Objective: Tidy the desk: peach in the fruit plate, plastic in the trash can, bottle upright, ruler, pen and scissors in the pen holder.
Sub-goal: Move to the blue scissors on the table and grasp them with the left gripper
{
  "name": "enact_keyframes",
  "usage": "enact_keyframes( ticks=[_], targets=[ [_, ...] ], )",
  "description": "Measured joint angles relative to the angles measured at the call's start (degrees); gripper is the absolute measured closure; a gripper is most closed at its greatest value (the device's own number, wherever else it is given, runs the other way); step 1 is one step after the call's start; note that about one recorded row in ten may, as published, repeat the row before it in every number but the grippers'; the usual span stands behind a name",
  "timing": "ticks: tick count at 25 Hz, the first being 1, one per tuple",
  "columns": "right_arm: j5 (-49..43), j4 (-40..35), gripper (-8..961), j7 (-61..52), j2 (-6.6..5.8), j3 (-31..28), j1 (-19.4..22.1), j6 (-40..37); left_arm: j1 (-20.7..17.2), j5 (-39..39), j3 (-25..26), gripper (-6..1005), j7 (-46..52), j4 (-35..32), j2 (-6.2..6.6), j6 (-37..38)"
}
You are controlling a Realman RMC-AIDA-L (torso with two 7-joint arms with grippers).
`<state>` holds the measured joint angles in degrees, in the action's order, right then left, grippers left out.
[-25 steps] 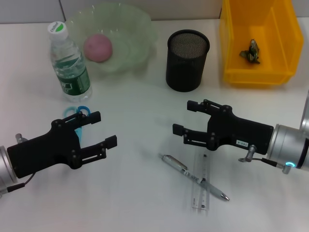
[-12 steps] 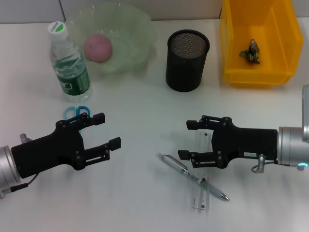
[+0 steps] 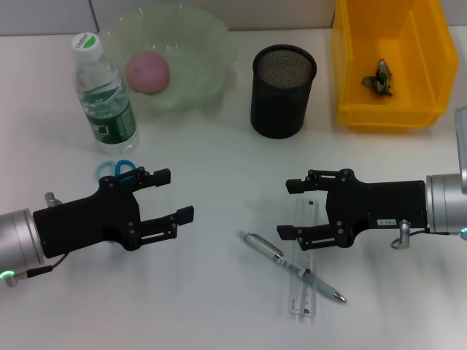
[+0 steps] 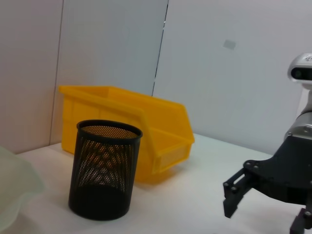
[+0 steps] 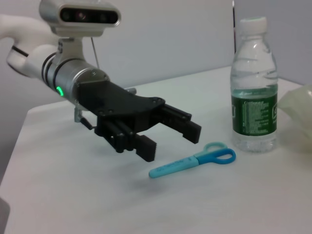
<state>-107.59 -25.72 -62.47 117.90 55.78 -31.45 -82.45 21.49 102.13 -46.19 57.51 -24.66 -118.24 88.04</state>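
Ruler (image 3: 304,267), clear plastic, lies flat on the white desk (image 3: 219,160); its long axis runs toward and away from the robot, far end passing under the gap between the right gripper's (image 3: 290,208) fingers. Head view: right gripper's jaws stand apart, one finger beyond the ruler's far end, the other over its upper part; contact cannot be judged. Pen (image 3: 292,266) lies diagonally across the ruler, tip pointing toward the robot's right and near side, its other end just beside the right gripper's nearer finger. Left gripper (image 3: 174,195) has its jaws apart with nothing between them. Blue scissors (image 3: 116,170) lie behind its farther finger, handle loops showing, the rest hidden by the gripper body. Bottle (image 3: 103,93) stands upright beyond them. Peach (image 3: 148,72) sits in the pale green plate (image 3: 211,44). Black mesh pen holder (image 3: 283,92) stands well beyond both grippers. Yellow bin (image 3: 350,73) holds a crumpled scrap (image 3: 380,77).

Left wrist view: pen holder (image 4: 103,169) upright, yellow bin (image 4: 161,131) behind it, right gripper (image 4: 270,214) partly in frame.

Right wrist view: left gripper (image 5: 170,136) with jaws apart above the desk; scissors (image 5: 192,159) lie flat just beside it, loops toward the bottle (image 5: 253,85).
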Motion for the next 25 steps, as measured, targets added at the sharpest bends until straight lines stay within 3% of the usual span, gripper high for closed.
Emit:
enact_keyframes(
  ticks=[9,16,17,22,23,25],
  targets=[
    [-0.4,-0.3,135,-3.0,0.03,0.0,-0.2,-1.6,1.7,0.4,0.0,213,1.2,-2.5,0.47,0.6],
    [-0.9,-0.8,135,-8.0,-0.02,0.1,-0.7,-2.4,4.2,3.4,-0.7,214,4.2,-11.3,1.35,7.0],
    [-1.9,-0.9,135,-9.8,-0.13,-0.1,-1.1,-2.3,5.8,5.7,-0.7,214,6.4,-15.1,1.74,9.9],
    [-3.0,-0.9,136,-12.2,-0.21,-0.4,-1.4,-1.9,8.1,8.9,-0.7,215,8.8,-20.1,2.07,12.7],
    [-3.0,-0.9,136,-12.3,-0.2,-0.4,-1.4,-1.8,10.7,12.7,-0.8,215,10.0,-23.8,2.21,14.8],
    [-3.0,-0.9,136,-12.3,-0.03,-0.4,-1.2,-1.7,11.7,14.4,-0.9,215,10.0,-24.8,2.2,15.5]
  ],
)
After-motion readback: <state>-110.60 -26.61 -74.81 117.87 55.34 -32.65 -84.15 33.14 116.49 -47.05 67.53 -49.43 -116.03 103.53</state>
